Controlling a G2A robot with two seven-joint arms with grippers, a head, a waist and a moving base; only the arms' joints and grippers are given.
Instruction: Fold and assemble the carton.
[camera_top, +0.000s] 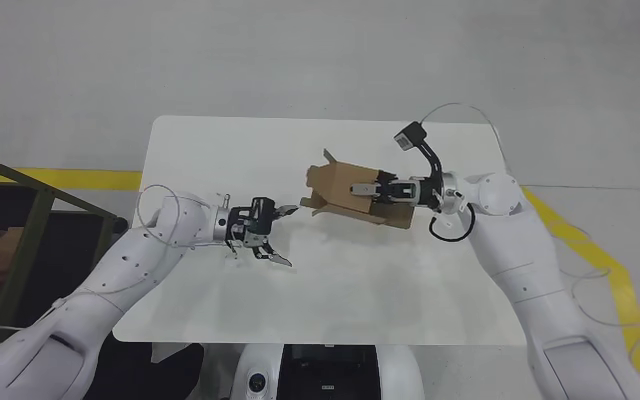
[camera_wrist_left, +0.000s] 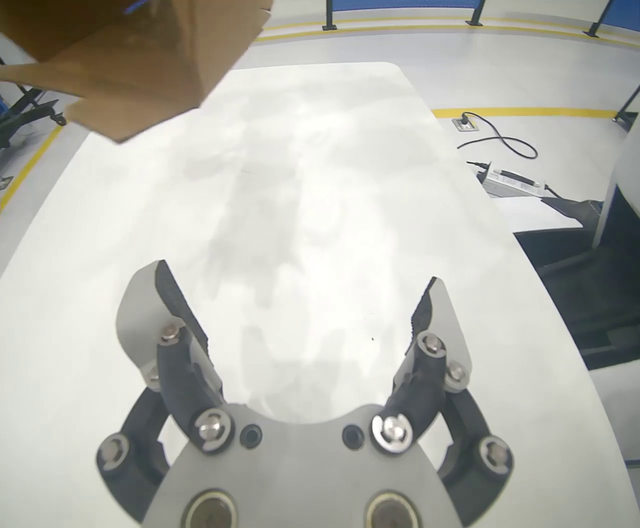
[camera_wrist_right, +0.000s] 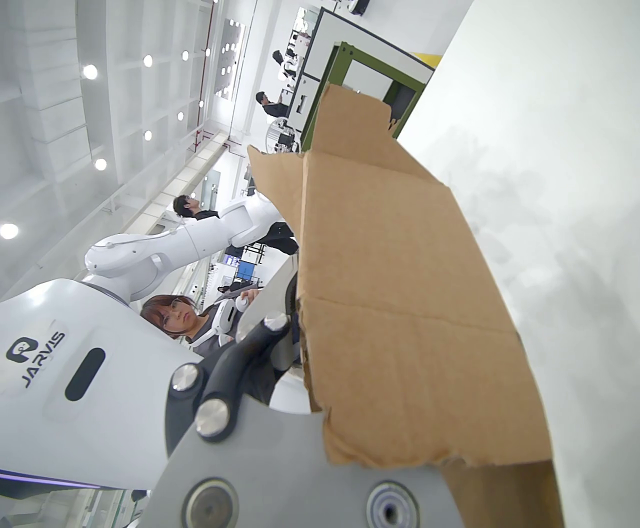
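Gripping the carton (camera_top: 332, 183) by one wall, the right tool (camera_top: 363, 188) holds it over the table (camera_top: 330, 300), loose flaps (camera_top: 313, 203) toward the left tool (camera_top: 277, 236), which hovers spread wide nearby, probably ready to fold them.

We see the white table (camera_wrist_left: 310, 165) stretching away ahead of the left pincer (camera_wrist_left: 296, 272). Past its far edge there's pale grey floor (camera_wrist_left: 500, 60), crossed by yellow lines (camera_wrist_left: 525, 112). Off to one side of the pincer, beyond the table's edge, a black cable (camera_wrist_left: 520, 147) curls out of a floor socket (camera_wrist_left: 465, 124). Back behind the pincer, off the table's end, stands a green-framed rack (camera_top: 50, 188). Overhead we catch a white gridded ceiling (camera_wrist_right: 50, 110), dotted with round lamps (camera_wrist_right: 90, 71).
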